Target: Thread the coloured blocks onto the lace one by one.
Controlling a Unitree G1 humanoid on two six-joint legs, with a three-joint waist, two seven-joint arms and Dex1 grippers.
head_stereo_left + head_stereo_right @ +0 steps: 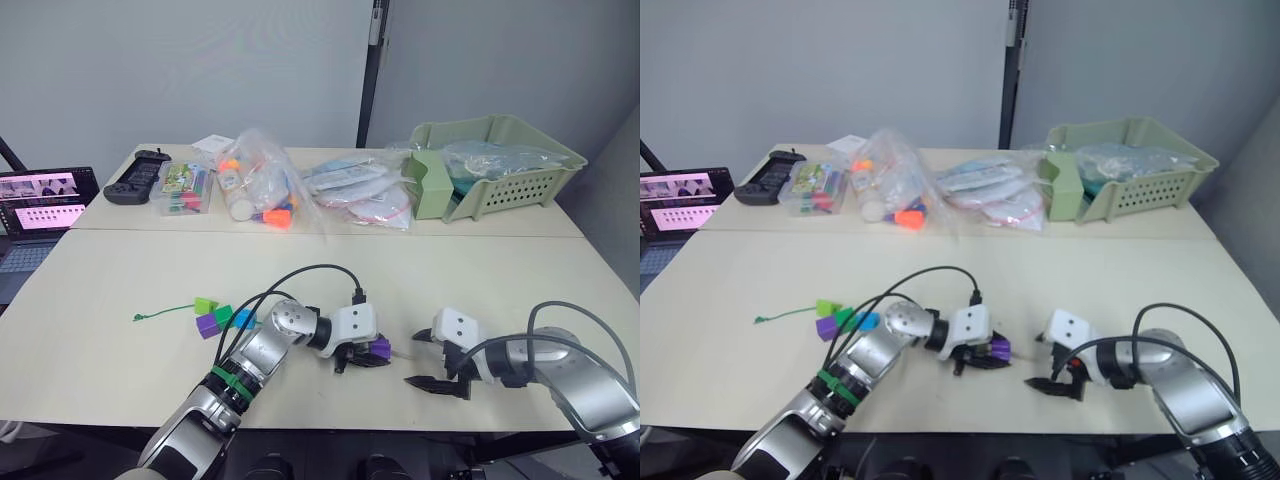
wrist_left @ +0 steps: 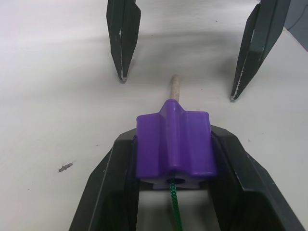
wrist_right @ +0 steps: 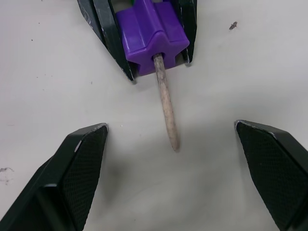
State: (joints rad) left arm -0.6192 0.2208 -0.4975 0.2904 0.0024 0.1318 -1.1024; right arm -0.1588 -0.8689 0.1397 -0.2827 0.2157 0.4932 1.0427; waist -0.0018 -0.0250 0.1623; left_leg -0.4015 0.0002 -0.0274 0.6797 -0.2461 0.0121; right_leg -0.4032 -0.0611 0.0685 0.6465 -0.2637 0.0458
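Left gripper (image 2: 173, 159) fingers clamping purple block (image 2: 174, 144), lace (image 2: 174, 211) entering behind, pale tip (image 3: 167, 113) protruding, right gripper (image 3: 175, 159) fingers wide.

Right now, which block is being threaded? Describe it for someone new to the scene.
On the pale table's near edge, look between the left gripper's black fingers. The ridged purple plastic block there has the lace's pale stiff tip poking through; the other blocks are already strung.

Lab: laptop (image 1: 40, 215), bagged toys (image 1: 262, 180), partition walls (image 1: 180, 70)
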